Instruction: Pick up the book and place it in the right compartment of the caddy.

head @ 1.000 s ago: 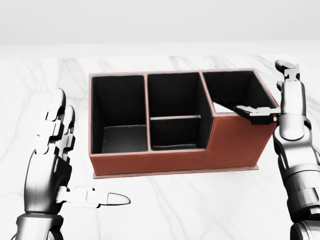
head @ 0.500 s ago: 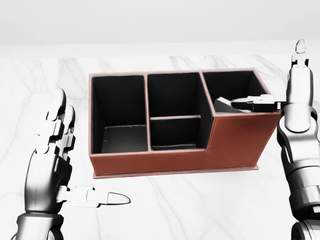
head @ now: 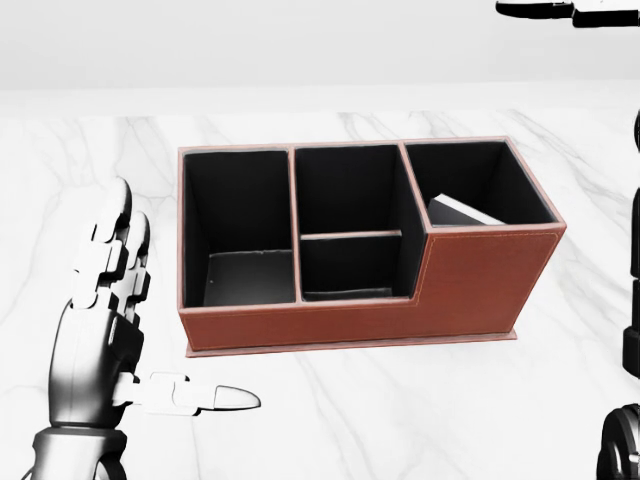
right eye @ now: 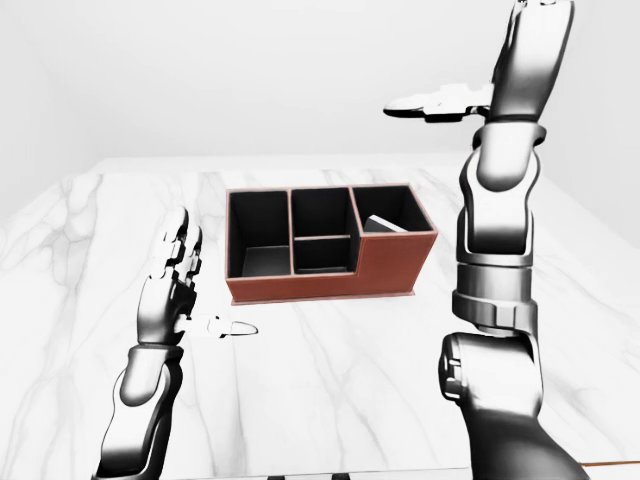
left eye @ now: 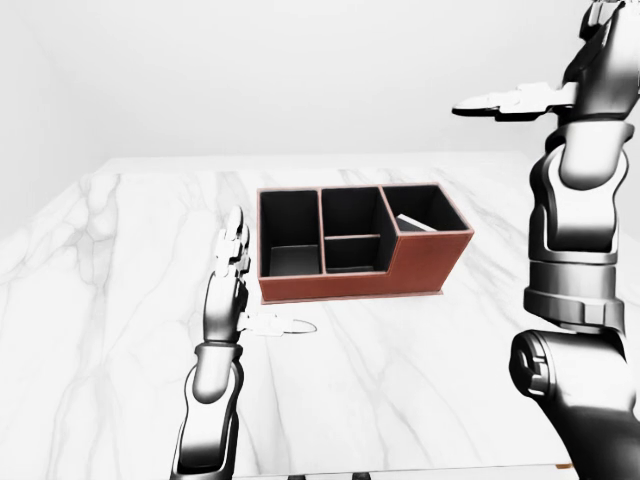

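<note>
Left hand (head: 100, 330) hovers low over the marble table (head: 400, 420), fingers upright and close together, thumb pointing right, unmoved. Beyond it sits the boxy reddish-brown caddy (head: 470, 285) with black-lined compartments; the pale book (head: 462, 211) leans tilted inside the right one. Right hand (left eye: 570, 90) has lifted high above the caddy since a moment ago, fingers splayed and empty.

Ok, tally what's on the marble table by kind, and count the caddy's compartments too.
Caddy: 1
Book: 1, lying in the right compartment
Compartments: 4
Hands: 2, left hand and right hand, both open, holding nothing
Total things on the table: 2
</note>
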Tool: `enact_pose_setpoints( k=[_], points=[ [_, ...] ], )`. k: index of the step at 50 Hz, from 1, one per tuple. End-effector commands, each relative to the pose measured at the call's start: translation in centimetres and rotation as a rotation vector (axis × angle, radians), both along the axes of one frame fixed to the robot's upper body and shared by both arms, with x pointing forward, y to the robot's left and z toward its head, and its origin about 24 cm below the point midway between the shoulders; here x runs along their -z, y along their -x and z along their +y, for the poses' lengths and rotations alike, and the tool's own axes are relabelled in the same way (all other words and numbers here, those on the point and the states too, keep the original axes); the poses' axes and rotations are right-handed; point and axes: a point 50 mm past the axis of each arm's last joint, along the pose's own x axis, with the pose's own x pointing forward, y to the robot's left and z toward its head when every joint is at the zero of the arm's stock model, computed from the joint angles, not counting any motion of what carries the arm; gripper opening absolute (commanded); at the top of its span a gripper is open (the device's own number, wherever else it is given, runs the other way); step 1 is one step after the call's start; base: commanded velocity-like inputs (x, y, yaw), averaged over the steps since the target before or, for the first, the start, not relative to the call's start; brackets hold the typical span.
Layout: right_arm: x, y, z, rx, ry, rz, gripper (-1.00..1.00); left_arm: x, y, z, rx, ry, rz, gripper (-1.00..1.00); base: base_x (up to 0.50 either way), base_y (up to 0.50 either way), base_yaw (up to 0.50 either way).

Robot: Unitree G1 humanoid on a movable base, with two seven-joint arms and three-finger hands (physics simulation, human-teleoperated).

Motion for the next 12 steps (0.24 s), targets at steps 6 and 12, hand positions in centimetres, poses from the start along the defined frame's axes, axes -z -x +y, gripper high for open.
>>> enact_pose_setpoints(
  k=[6,12],
  points=[
    [-9.1,8.8,3.1,-0.088,0.171,-0.482,1.00,0.2,0.0,0.0,0.005,0.000,0.011,1.00,0.00,0.00,0.00],
    [-11.1,13.0,4.8,-0.131,0.261,-0.663,1.00,0.3,-0.1,0.1,0.004,0.000,0.013,1.00,0.00,0.00,0.00]
  ],
)
